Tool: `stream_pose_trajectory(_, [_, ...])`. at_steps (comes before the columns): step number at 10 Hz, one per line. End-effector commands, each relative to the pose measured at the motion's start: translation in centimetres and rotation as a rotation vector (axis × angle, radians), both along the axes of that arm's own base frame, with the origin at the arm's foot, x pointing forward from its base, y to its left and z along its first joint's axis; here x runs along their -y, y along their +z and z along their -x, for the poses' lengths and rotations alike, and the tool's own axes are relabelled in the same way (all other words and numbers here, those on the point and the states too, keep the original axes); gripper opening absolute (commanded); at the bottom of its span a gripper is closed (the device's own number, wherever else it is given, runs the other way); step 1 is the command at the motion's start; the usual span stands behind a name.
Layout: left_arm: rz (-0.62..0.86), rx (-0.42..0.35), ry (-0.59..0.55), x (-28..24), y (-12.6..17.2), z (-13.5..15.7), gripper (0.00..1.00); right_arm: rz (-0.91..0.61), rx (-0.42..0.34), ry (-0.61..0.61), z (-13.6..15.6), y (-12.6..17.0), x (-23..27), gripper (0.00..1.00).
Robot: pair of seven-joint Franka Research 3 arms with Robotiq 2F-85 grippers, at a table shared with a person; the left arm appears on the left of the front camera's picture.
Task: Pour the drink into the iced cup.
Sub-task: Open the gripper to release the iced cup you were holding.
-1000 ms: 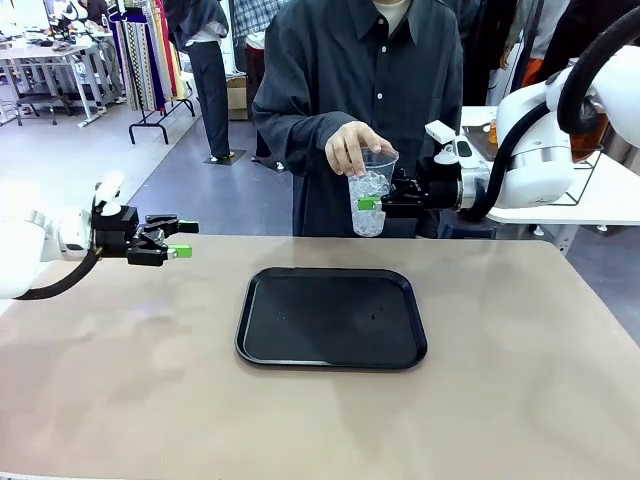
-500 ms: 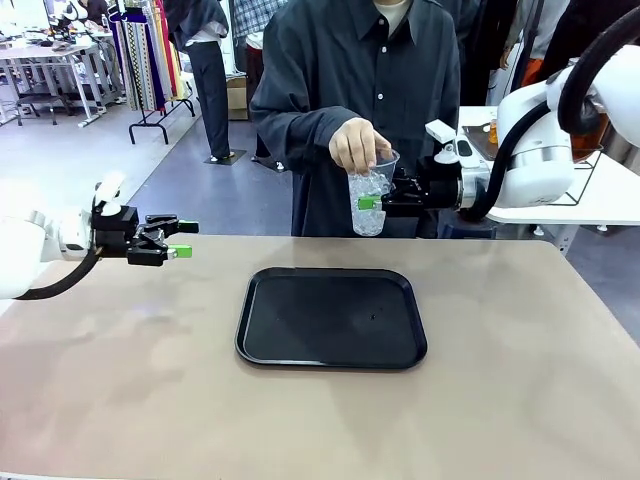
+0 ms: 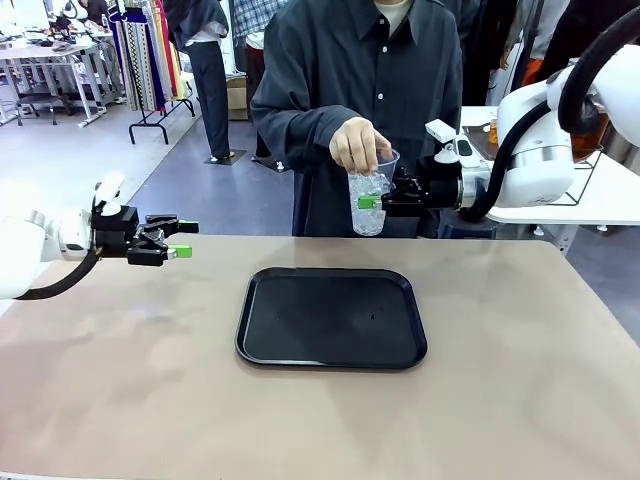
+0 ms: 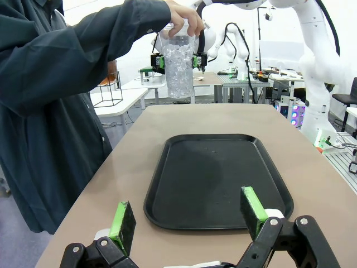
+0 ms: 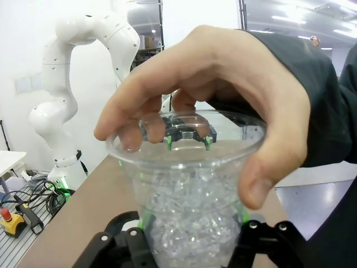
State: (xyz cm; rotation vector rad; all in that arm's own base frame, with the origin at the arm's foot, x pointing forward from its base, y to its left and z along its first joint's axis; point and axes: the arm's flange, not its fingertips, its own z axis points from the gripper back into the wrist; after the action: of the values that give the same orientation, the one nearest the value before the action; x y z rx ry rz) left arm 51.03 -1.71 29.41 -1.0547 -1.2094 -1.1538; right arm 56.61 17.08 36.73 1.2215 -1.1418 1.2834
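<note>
Beyond the tray [image 3: 331, 317], the right gripper [image 3: 372, 203] clamps the iced cup [image 3: 371, 200]; a hand [image 5: 223, 95] hides its rim; left gripper [image 4: 189, 215] gapes.

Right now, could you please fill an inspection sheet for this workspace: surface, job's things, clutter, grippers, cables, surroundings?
Surface: beige table, with a black rectangular plastic tray at its centre, nothing on it.
Job's things: clear plastic cup of ice held above the table's far edge, a person's hand on its rim; drink nothing seen.
Clutter: nothing seen.
Grippers: right gripper jaws shut on the cup; left gripper jaws open, holding nothing, above the table's left side.
Cables: black hose along left arm.
Surroundings: clothing rack, white side table.
</note>
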Motion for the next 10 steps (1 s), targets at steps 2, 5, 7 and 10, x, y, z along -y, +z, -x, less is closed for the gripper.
stream_pose_trajectory(2, [0.006, -0.004, 0.0, 0.1, 0.2, 0.0, 1.0, 0.004, -0.02, 0.001, 0.0, 0.0, 0.3, 0.73])
stream_pose_trajectory(5, [0.006, -0.004, 0.0, 0.1, 0.2, 0.0, 1.0, 0.004, -0.027, -0.032, 0.3, 0.1, 2.2, 1.0])
stream_pose_trajectory(7, [0.006, -0.004, 0.0, 0.1, 0.2, 0.0, 1.0, 0.007, -0.034, -0.061, 0.8, -0.3, 4.1, 1.0])
stream_pose_trajectory(10, [0.006, -0.004, 0.0, 0.1, 0.2, 0.0, 1.0, 0.035, -0.025, -0.068, 2.5, -1.8, 7.3, 1.0])
